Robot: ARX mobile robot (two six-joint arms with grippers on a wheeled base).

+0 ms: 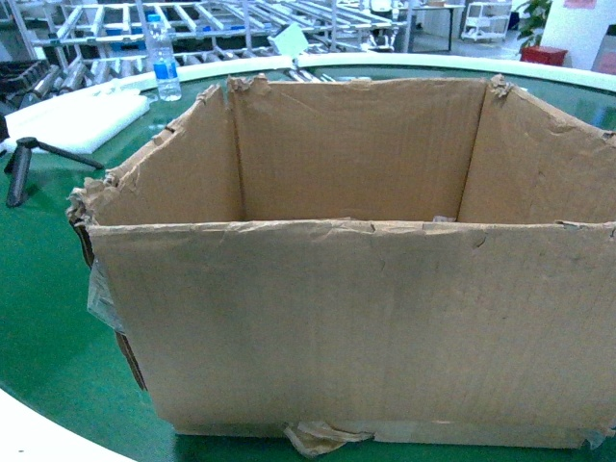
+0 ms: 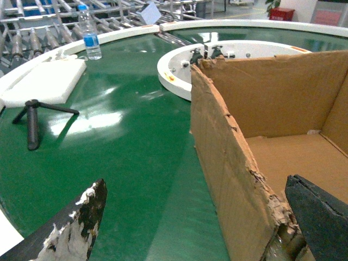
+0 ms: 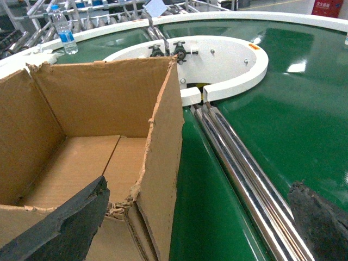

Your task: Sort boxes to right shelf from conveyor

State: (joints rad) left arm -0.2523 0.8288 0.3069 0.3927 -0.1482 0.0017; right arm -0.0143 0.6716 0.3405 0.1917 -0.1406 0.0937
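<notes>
In the head view, a large open cardboard carton (image 1: 356, 327) stands on the green conveyor (image 1: 48, 318) and fills most of the frame, its top edges torn and tape peeling at the bottom seam. Far left, a water bottle (image 1: 165, 60) stands by the white rim, near a white foam slab (image 1: 82, 117) and a small black tripod (image 1: 29, 164). Steel racks (image 1: 241, 24) stand beyond.

In the left wrist view, the left gripper (image 2: 201, 228) is spread wide, one finger outside over the belt and the other inside the carton, straddling the carton's near left corner.

In the right wrist view, the right gripper (image 3: 196, 223) is likewise wide, straddling the right wall, beside steel rails (image 3: 244, 179).
</notes>
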